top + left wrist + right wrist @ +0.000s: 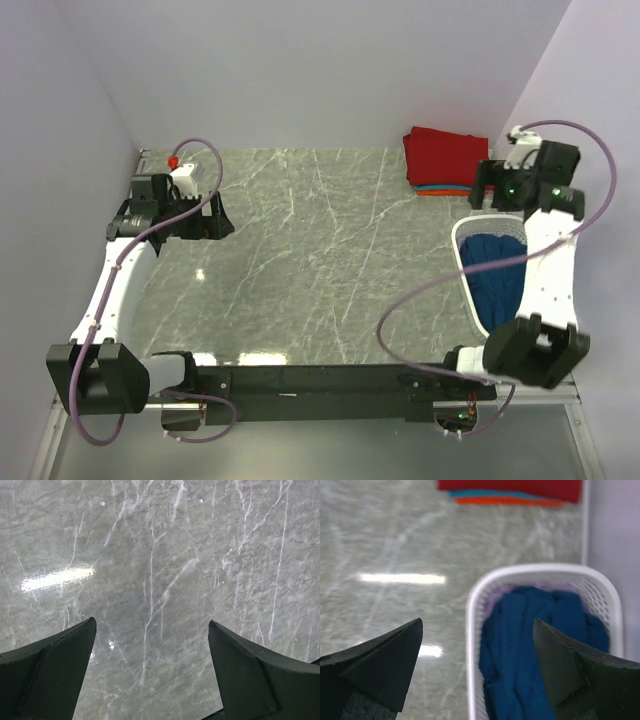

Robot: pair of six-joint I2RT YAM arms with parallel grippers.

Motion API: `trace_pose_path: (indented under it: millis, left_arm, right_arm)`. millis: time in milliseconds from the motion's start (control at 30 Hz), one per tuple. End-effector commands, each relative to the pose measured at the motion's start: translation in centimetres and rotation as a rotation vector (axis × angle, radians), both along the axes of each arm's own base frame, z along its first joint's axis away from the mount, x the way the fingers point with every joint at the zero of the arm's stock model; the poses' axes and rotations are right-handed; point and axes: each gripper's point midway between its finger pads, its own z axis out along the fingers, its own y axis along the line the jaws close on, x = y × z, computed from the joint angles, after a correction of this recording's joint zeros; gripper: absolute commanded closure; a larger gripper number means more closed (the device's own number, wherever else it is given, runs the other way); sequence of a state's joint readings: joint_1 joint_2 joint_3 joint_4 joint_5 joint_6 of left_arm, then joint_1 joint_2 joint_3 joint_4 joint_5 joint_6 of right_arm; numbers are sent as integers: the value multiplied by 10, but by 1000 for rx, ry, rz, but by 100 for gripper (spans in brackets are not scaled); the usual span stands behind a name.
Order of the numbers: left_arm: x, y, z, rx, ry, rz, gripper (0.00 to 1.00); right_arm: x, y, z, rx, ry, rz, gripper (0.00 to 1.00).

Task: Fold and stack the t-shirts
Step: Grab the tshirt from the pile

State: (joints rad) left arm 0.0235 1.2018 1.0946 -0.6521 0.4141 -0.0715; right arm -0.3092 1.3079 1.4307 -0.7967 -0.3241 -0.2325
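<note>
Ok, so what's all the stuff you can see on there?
table: one, grey-green marble, under everything
folded t-shirts: one stack, red on top with teal and orange edges below, far right corner
basket: one, white, right side, nearer than the stack
blue t-shirt: one, crumpled, inside the basket
lilac cloth: a bit, peeking out under the blue one; cannot tell what it is
left gripper: one, black, open, over bare table on the left
right gripper: one, black, open, up by the basket's far end
</note>
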Motion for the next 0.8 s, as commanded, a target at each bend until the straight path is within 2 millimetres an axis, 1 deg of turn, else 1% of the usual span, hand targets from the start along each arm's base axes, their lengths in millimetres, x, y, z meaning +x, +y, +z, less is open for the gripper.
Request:
trace_pose_path:
  millis: [0,33,67,133,167,200,233,267,300,333,400,433,500,533,633,733,767]
  left_arm:
    - [-1,-1,30,2,-82,-22,1]
    - [-2,-1,29,7,-75,-23,1]
    - [-2,-1,29,7,-70,-23,1]
    - [-4,-2,27,4,-67,-30,1]
    - [-5,-3,23,-1,-64,-33,1]
    - [-6,-4,22,-6,-64,-34,1]
    - [-8,-5,21,-11,-66,-40,1]
    - [-9,-6,20,-16,-70,-48,1]
    - [-10,-7,20,-16,-70,-54,1]
    - [-11,-7,19,-18,-67,-56,1]
    - [-10,-8,20,-20,-63,-60,1]
    - [-10,-9,21,-23,-61,-65,0]
    - [-10,-9,19,-23,-45,-69,1]
    - [-10,-9,16,-22,-31,-71,1]
    - [-8,-9,17,-15,-25,-77,1]
    - [-8,-9,17,-18,-26,-79,1]
    - [-7,-9,17,-20,-26,-79,0]
  right_arm:
    - [-14,-34,-29,53,184,-21,3]
    - [-13,-44,-31,52,207,-46,3]
    - [-16,-59,-49,75,275,-87,3]
    - [-21,-75,-65,70,344,-123,3]
    - [-23,-82,-78,72,384,-139,3]
    - [-27,-89,-84,59,403,-158,3]
    - [-33,-91,-97,55,438,-171,3]
    - [-35,-100,-102,13,441,-199,3]
    - [-37,-102,-107,2,449,-204,3]
    - [-40,-103,-119,-2,469,-210,3]
    - [-45,-103,-133,1,502,-216,3]
    - [-51,-100,-144,10,530,-213,3]
    - [-54,-101,-157,6,550,-215,3]
    - [-58,-98,-167,13,569,-208,3]
    - [-69,-94,-183,20,612,-202,3]
    - [-76,-91,-190,17,628,-195,3]
    - [-77,-91,-190,13,628,-190,5]
